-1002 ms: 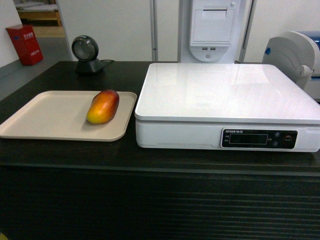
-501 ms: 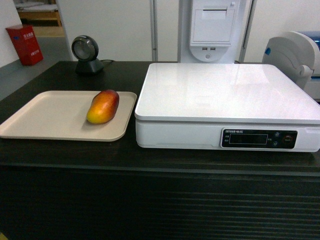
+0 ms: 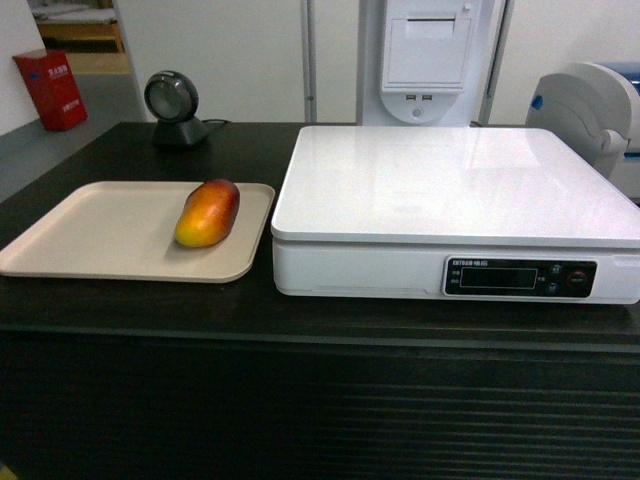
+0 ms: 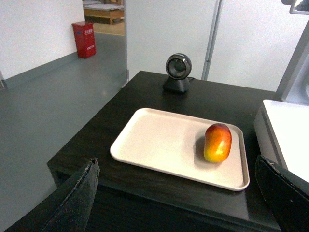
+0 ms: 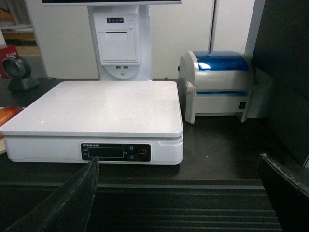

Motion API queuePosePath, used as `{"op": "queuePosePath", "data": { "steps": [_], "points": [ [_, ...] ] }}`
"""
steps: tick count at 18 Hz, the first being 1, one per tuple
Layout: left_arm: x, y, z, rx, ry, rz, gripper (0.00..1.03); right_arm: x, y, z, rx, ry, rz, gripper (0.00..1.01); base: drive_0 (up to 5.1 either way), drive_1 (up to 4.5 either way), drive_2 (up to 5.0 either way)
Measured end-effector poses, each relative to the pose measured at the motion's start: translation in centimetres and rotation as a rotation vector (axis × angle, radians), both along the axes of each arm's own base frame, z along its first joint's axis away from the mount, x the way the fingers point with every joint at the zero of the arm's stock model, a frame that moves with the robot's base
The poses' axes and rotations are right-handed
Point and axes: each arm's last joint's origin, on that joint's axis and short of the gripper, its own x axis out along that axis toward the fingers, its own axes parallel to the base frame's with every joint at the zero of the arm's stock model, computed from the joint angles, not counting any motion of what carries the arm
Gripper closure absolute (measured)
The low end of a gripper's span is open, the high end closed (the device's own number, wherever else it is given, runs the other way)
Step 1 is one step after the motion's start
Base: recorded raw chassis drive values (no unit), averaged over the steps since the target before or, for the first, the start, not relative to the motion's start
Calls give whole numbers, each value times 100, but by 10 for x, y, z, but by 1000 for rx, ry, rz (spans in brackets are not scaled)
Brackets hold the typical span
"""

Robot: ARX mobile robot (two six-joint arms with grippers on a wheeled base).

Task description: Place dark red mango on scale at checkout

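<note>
The dark red mango (image 3: 207,213) (image 4: 217,142) lies on the right part of a beige tray (image 3: 90,240) (image 4: 159,140), its yellow-orange end toward the front. To its right stands the white scale (image 3: 455,190) (image 5: 101,104), its platform bare and its dark display strip facing the front. Both rest on the dark checkout counter (image 3: 320,320). My left gripper (image 4: 176,186) is open, held off the counter's front left corner, short of the tray. In front of the ribbed counter panel, my right gripper (image 5: 178,186) is open and holds nothing. Neither gripper shows in the head view.
A round black scanner (image 3: 173,105) (image 4: 177,72) stands at the counter's back left. The white receipt-printer post (image 3: 425,55) (image 5: 120,41) rises behind the scale. A white and blue label printer (image 5: 217,84) sits right of the scale. A red box (image 3: 50,88) stands on the floor.
</note>
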Motion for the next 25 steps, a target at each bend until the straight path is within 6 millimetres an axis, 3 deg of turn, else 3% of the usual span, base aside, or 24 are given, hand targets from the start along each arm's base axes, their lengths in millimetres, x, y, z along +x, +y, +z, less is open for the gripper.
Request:
{"op": "queuePosePath", "data": {
  "steps": [4, 9, 19, 20, 21, 23, 25],
  "points": [
    [67, 10, 13, 29, -40, -80, 5, 0, 0, 0, 0, 0, 0, 3, 0, 0, 0],
    [112, 19, 16, 64, -22, -145, 5, 0, 0, 0, 0, 0, 0, 3, 0, 0, 0],
    [220, 28, -15, 80, 158, -270, 5, 0, 0, 0, 0, 0, 0, 3, 0, 0, 0],
    [279, 21, -32, 79, 224, -338, 5, 0, 0, 0, 0, 0, 0, 3, 0, 0, 0],
    [318, 16, -52, 63, 275, -377, 5, 0, 0, 0, 0, 0, 0, 3, 0, 0, 0],
    [358, 2, -77, 11, 353, -434, 5, 0, 0, 0, 0, 0, 0, 3, 0, 0, 0],
    [368, 0, -82, -8, 387, -447, 5, 0, 0, 0, 0, 0, 0, 3, 0, 0, 0]
  ]
}}
